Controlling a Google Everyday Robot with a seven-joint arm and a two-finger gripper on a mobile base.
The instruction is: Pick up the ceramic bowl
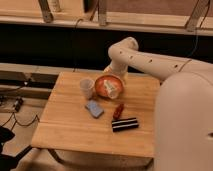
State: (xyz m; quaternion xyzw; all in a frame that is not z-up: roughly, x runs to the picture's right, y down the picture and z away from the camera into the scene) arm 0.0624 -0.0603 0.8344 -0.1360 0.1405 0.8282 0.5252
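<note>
The ceramic bowl (104,86) is round, shallow and orange-red with a whitish patch inside. It sits on the far middle of the wooden table (70,131). My white arm reaches in from the right and bends down over the bowl. The gripper (116,80) is at the bowl's far right rim, well above it. The arm's end hides that part of the rim.
A translucent plastic cup (87,87) stands just left of the bowl. A blue pouch (94,108), a small red item (118,110) and a black box with white stripes (125,124) lie in front of it. Cables (12,107) lie on the floor at left.
</note>
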